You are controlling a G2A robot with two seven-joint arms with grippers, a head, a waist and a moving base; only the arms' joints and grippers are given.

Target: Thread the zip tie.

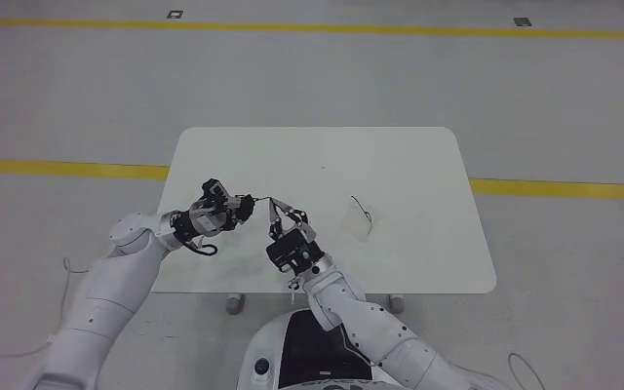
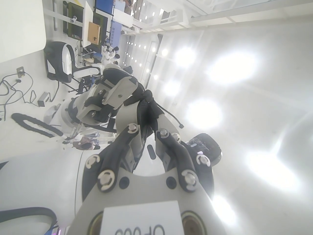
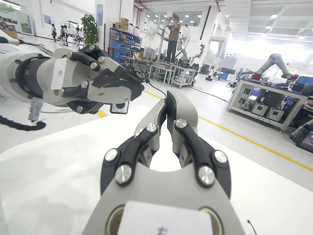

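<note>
A robotics lab hall: yellow floor lines [image 1: 292,27], humanoid robots [image 3: 64,33], a robot arm [image 3: 277,61], equipment benches [image 3: 264,96], parts shelves [image 3: 123,41].

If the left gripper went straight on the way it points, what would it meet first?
Most likely the right gripper, whose shut fingertips sit just ahead of the left gripper, with the zip tie between them.

Overhead top view — wrist views close, face-to-face.
</note>
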